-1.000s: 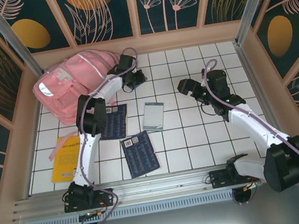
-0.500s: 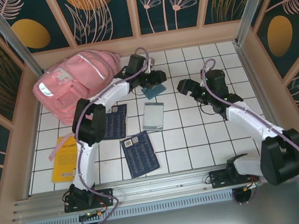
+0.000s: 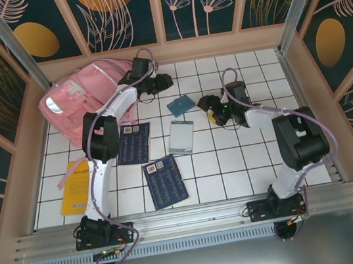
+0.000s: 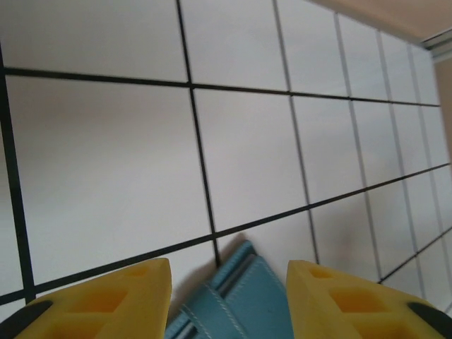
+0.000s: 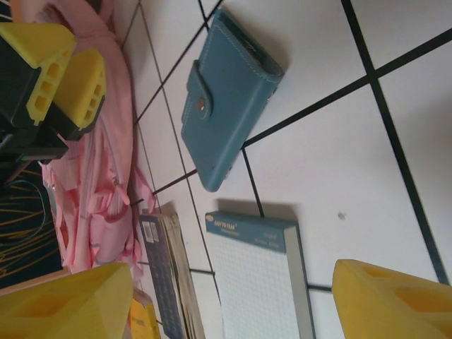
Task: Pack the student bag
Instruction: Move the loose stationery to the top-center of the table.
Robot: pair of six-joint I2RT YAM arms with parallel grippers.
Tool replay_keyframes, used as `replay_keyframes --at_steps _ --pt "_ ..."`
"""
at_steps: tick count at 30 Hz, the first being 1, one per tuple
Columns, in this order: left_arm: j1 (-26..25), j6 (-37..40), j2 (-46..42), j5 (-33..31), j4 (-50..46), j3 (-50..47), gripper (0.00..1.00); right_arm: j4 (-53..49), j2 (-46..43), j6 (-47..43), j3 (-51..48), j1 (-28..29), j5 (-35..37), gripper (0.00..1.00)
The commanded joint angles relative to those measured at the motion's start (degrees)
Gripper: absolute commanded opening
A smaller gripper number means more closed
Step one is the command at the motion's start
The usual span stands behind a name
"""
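One pink bag slumps in the far-left corner of the white-tiled surface, close to both walls. Five flat items lie apart from one another:
- One teal wallet lies near the middle, between the two arms' tips.
- One notepad lies just nearer than the wallet.
- Two dark blue booklets lie left of the notepad.
- One yellow book lies at the left edge, near the wall.

The left arm reaches along the bag's right side. Its jaws stand partly apart with nothing held, the wallet on the tiles below. The right arm stretches left toward the wallet, jaws wide and holding nothing. Open tiles spread over the right half and along the near edge.
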Motion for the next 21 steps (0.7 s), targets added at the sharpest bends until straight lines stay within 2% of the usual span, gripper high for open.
replay_keyframes --at_steps 1,6,10,15,21 --pt "-0.8 1.3 2.3 -1.0 -1.5 2.7 0.47 4.9 4.7 3.1 4.8 1.9 -1.0 0.72" --pt "-1.0 -0.8 4.2 1.9 0.1 2.7 0.42 3.2 11.7 2.6 11.1 3.3 0.2 0.69" --pt "-1.5 -1.3 3.8 1.0 0.7 -0.3 0.41 2.7 15.6 2.5 14.3 3.2 0.3 0.68" --pt "-2.4 -1.7 3.7 -0.2 0.1 -1.6 0.41 3.3 19.1 3.3 15.8 3.3 0.0 0.67" --pt "-3.3 -2.3 2.5 1.3 0.9 -5.4 0.41 3.9 21.3 3.5 18.1 3.4 -1.2 0.66"
